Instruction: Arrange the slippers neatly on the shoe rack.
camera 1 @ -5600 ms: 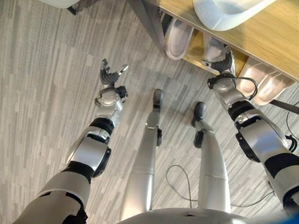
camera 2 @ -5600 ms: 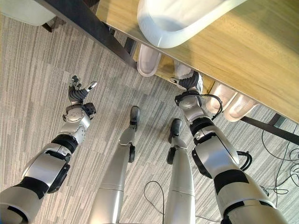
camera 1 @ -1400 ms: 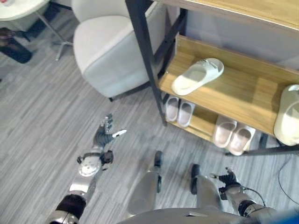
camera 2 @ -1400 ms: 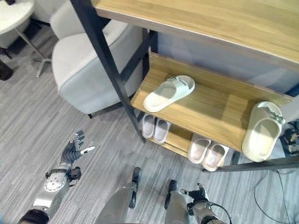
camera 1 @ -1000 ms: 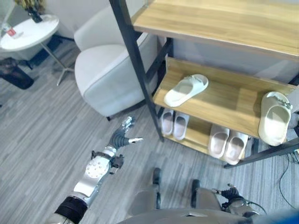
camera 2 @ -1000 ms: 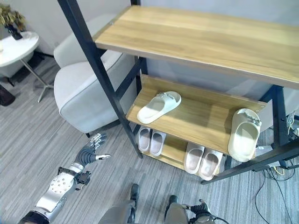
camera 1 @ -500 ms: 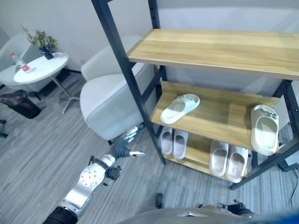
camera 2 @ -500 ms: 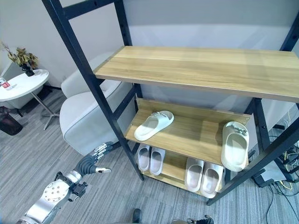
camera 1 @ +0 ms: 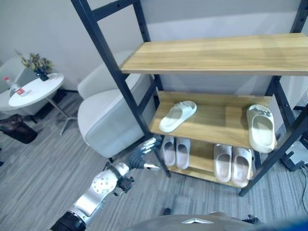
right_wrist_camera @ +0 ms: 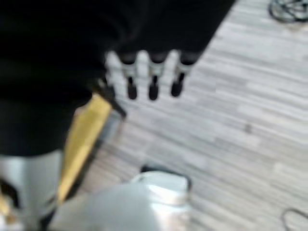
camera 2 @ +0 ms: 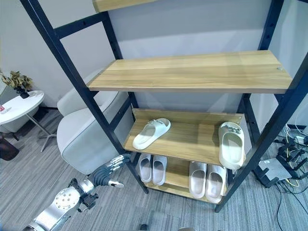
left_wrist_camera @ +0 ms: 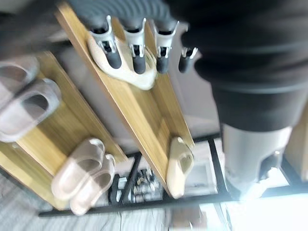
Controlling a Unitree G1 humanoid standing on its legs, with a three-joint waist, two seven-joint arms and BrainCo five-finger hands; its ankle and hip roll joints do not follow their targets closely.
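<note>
A black-framed shoe rack (camera 1: 129, 94) with wooden shelves stands ahead. On its middle shelf one white slipper (camera 1: 177, 116) lies at an angle on the left, and its mate (camera 1: 260, 127) lies apart at the right end. The bottom shelf holds two tidy pale pairs (camera 1: 174, 150) (camera 1: 232, 162). My left hand (camera 1: 139, 159) hovers open and empty by the rack's front left post, below the angled slipper (left_wrist_camera: 127, 67). My right hand (right_wrist_camera: 151, 77) hangs low over the grey floor with straight fingers, holding nothing.
A grey armchair (camera 1: 108, 120) stands just left of the rack. A white round side table (camera 1: 33, 89) with a plant and a bottle, and a dark bag (camera 1: 17, 127), are further left. Cables and a grey box (camera 2: 276, 168) lie right of the rack.
The camera has tilted up, so more of the rack shows. My left hand has come closer to the rack's front left post, still open. The slippers have not moved.
</note>
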